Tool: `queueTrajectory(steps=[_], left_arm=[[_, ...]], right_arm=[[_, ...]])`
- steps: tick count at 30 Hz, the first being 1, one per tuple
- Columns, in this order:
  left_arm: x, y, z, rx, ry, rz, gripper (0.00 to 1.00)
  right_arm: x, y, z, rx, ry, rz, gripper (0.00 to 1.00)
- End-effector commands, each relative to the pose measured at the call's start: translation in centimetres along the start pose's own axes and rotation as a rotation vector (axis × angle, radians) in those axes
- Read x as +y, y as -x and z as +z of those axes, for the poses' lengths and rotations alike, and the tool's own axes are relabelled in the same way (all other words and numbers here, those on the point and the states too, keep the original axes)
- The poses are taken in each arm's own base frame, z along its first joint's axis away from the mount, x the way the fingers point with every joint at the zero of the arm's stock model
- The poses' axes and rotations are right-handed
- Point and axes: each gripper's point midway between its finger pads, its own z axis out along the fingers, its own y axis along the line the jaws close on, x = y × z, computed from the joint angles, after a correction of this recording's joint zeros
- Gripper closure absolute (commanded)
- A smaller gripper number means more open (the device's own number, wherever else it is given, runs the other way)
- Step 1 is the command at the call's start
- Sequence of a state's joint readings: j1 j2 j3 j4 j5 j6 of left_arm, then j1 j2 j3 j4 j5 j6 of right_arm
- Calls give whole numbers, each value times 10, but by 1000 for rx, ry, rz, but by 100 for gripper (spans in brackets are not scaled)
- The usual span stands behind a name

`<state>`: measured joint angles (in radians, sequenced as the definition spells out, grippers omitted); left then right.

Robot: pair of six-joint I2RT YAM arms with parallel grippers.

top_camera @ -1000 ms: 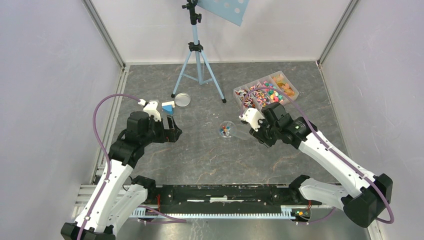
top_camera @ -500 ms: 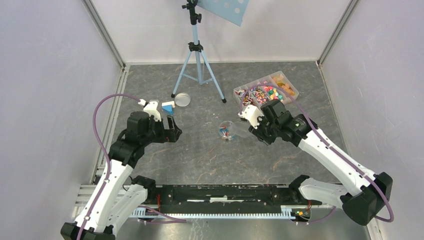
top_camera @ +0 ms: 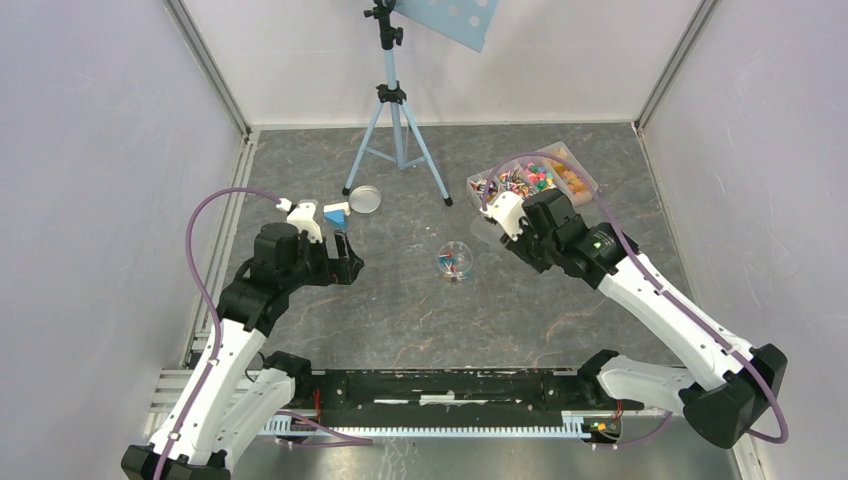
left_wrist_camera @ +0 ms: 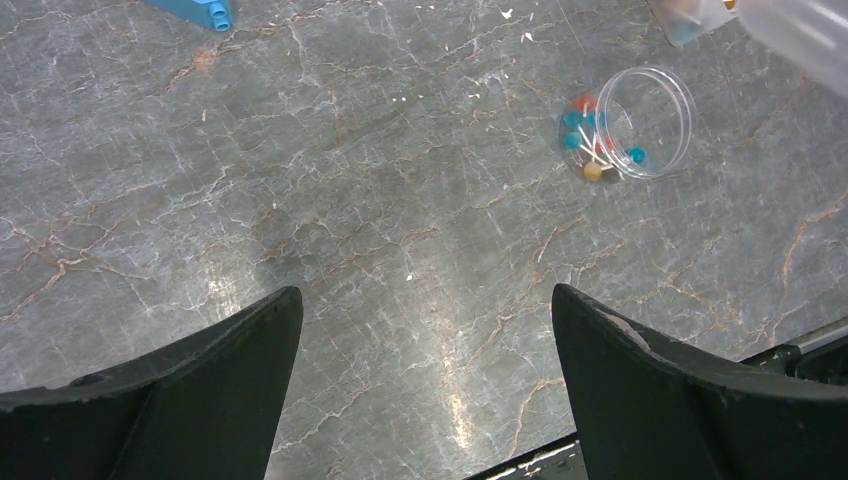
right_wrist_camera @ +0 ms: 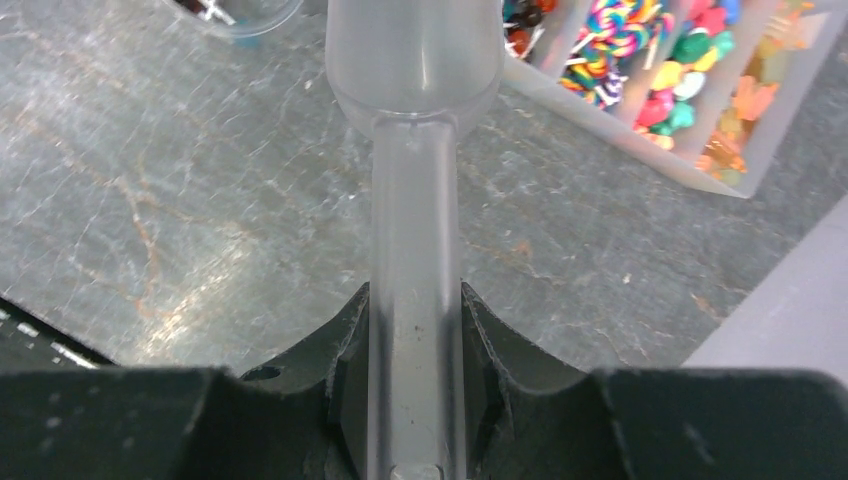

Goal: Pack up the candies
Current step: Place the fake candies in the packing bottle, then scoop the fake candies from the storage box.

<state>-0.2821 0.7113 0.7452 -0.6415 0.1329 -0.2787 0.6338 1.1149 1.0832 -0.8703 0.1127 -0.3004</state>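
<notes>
Currently the right gripper (right_wrist_camera: pixel 415 345), pinching the clear scoop (right_wrist_camera: pixel 413 70) aimed at twelve in its view, has the candies (right_wrist_camera: pixel 690 70) toward two o'clock.

Table (top_camera: pixel 400 310) mid free bar dish (top_camera: pixel 469 255); tripod (top_camera: pixel 393 120) blocks rear ctr, tray (top_camera: pixel 583 168) w/ candies (top_camera: pixel 535 180) rear-right.
</notes>
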Motion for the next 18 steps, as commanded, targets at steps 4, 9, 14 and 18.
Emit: queueTrajectory(steps=[4, 9, 14, 18], left_arm=[[0, 4, -1, -23, -5, 53, 0], [0, 5, -3, -33, 0, 54, 0], [0, 4, -2, -29, -2, 53, 0], [0, 4, -2, -28, -4, 54, 0]], right_arm=[[-56, 38, -4, -52, -195, 95, 100], [-79, 24, 7, 52, -205, 155, 100], [-84, 14, 20, 150, -176, 171, 100], [-84, 6, 32, 223, -173, 169, 100]])
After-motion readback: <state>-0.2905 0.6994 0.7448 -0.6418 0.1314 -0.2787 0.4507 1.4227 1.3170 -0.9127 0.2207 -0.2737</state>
